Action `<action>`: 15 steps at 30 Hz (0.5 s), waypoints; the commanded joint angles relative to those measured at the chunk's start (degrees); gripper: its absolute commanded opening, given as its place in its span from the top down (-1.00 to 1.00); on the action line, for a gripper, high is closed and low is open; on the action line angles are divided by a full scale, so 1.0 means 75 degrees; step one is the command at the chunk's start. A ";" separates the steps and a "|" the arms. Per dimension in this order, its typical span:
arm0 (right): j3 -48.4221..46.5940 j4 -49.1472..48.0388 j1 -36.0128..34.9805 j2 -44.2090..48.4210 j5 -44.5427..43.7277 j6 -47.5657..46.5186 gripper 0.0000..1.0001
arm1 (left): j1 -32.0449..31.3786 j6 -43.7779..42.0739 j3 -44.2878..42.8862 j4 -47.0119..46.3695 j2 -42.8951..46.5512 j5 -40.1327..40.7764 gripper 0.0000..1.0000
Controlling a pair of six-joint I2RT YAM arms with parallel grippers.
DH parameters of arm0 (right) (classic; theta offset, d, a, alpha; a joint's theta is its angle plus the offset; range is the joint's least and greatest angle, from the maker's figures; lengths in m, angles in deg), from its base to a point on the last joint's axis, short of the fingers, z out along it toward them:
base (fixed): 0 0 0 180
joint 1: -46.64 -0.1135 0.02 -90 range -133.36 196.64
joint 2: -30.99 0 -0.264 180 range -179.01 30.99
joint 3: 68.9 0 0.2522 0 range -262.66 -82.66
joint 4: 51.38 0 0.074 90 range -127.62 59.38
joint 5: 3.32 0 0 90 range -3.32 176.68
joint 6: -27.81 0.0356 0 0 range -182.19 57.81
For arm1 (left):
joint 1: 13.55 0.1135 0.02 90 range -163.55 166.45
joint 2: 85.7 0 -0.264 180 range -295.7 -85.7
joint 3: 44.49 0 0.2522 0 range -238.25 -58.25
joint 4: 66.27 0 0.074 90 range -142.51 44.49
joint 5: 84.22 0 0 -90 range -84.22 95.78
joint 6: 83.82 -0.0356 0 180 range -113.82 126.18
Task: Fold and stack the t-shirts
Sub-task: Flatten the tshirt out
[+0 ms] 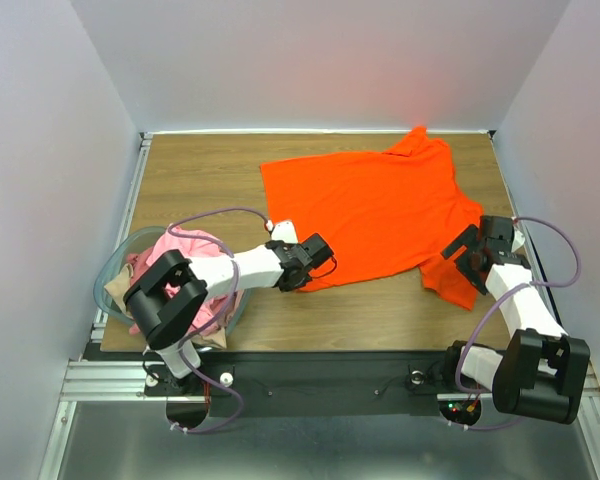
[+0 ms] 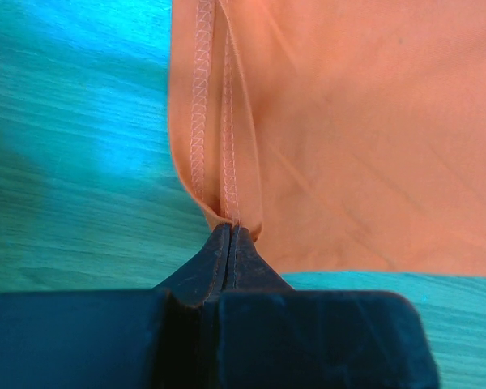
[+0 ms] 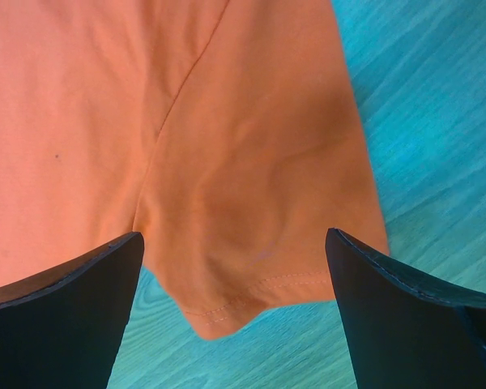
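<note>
An orange-red t-shirt (image 1: 380, 210) lies spread flat on the wooden table. My left gripper (image 1: 318, 262) is shut on its near-left hem corner; in the left wrist view the stitched hem (image 2: 215, 121) runs straight into the closed jaws of that gripper (image 2: 229, 231). My right gripper (image 1: 467, 255) is open over the near-right sleeve (image 3: 259, 243), which lies between its two fingers (image 3: 65, 300). Pink (image 1: 185, 250) and pale beige (image 1: 117, 287) shirts lie bunched in the basket at the left.
A clear bluish plastic basket (image 1: 110, 262) stands at the table's near-left, under my left arm. White walls close in the table on the left, back and right. Bare wood (image 1: 200, 170) shows left of the shirt.
</note>
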State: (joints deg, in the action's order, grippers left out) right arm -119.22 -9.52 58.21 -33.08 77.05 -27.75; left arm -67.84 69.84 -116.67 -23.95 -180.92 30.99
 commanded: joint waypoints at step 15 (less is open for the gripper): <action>0.0702 0.1081 0.0004 0.0786 0.0440 0.1642 -0.90 | -0.0122 -0.0366 0.0734 -0.0877 0.1539 0.0518 1.00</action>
State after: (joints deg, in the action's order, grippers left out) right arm -114.15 -3.40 58.21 -26.55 77.31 -18.15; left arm -68.54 68.42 -111.77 -28.17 -172.13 32.61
